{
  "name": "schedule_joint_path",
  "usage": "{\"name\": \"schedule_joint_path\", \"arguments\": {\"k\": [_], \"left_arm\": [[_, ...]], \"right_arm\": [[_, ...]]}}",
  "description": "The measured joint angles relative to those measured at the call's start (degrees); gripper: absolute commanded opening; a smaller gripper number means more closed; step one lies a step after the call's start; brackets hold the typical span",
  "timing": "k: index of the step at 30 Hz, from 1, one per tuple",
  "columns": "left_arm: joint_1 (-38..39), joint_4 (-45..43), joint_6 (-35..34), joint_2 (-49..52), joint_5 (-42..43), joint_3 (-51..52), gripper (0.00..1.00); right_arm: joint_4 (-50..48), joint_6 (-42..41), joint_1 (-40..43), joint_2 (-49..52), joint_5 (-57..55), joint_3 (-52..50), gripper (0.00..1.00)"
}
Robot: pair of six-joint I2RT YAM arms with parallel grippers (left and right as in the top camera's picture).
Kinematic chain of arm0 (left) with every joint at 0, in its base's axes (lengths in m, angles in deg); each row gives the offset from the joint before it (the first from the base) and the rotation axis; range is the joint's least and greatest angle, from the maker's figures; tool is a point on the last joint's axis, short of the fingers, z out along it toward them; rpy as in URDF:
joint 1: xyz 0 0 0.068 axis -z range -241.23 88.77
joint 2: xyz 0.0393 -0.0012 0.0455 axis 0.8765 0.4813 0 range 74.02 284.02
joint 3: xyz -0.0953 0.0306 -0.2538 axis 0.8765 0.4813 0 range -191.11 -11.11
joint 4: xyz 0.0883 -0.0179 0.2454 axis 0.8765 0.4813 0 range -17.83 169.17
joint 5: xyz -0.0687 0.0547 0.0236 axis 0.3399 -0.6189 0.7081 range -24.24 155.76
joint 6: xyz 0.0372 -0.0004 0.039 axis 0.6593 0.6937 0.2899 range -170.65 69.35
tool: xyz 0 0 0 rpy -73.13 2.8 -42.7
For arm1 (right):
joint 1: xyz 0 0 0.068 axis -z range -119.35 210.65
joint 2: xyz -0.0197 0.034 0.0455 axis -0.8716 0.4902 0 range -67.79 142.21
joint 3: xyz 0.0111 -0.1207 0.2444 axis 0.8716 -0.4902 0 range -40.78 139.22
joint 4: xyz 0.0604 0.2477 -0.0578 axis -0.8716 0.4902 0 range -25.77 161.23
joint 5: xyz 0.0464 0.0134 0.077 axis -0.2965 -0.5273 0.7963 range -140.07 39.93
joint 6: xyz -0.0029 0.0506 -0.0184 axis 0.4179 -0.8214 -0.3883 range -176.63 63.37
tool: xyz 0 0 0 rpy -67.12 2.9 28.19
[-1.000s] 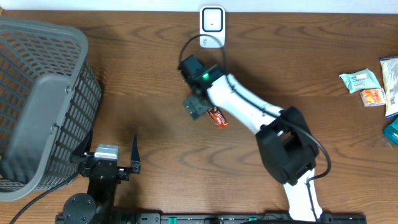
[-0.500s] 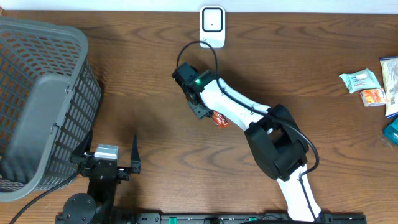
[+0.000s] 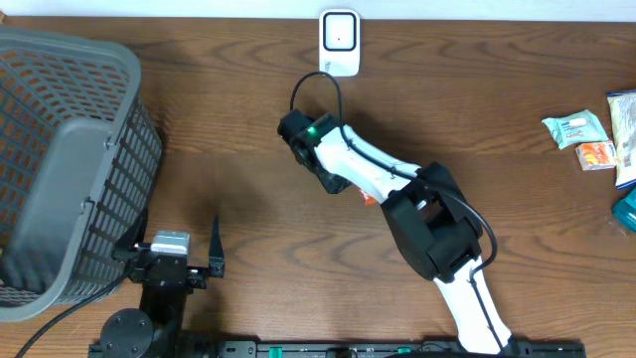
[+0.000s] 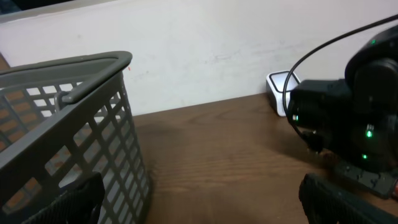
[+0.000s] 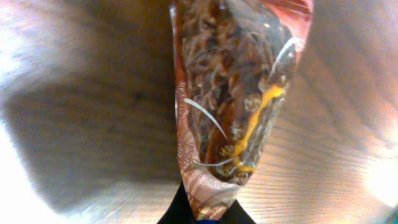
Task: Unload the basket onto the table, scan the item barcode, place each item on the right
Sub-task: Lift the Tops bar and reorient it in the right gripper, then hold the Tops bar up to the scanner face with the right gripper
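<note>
One step of roughly three looks done: the right gripper (image 5: 201,211) is clenched on the snack packet (image 5: 231,93). It pinches the packet's lower edge in the right wrist view, where the red-brown wrapper fills the middle of the frame. From overhead only an orange sliver of the packet shows, under the right arm, near mid-table and low against the wood. Whether it is lifted off the table (image 3: 517,60) cannot be told. No barcode is visible on the face shown.

Left to do, as a judgement: raise the packet, carry it to the white barcode scanner (image 3: 339,40) at the far edge, well apart from it now, and turn the coded side to the scanner window. Left gripper (image 3: 170,261) sits released and empty near the grey basket (image 3: 60,149), taking no part. Other packets (image 3: 576,129) lie at the table's right edge, untouched.
</note>
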Motion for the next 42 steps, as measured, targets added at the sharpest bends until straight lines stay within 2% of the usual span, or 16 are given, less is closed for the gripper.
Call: {"name": "schedule_joint_path", "arguments": {"k": [3, 12, 17, 23, 31, 42], "left_arm": [[0.0, 0.0, 0.0, 0.0, 0.0, 0.0, 1.00], [0.0, 0.0, 0.0, 0.0, 0.0, 0.0, 1.00], [0.0, 0.0, 0.0, 0.0, 0.0, 0.0, 1.00], [0.0, 0.0, 0.0, 0.0, 0.0, 0.0, 1.00], [0.0, 0.0, 0.0, 0.0, 0.0, 0.0, 1.00], [0.0, 0.0, 0.0, 0.0, 0.0, 0.0, 1.00]], "right_arm": [[2.4, 4.9, 1.4, -0.5, 11.6, 2.2, 0.01], [10.8, 28.3, 10.8, -2.8, 63.5, 2.9, 0.01], [10.3, 34.7, 15.7, -2.8, 81.8, -0.4, 0.01], [9.6, 38.6, 16.6, -2.0, 99.0, -6.3, 0.01], [10.5, 38.7, 15.9, -1.4, 108.2, -9.3, 0.01], [10.3, 37.9, 14.0, -1.4, 110.1, -9.3, 0.01]]}}
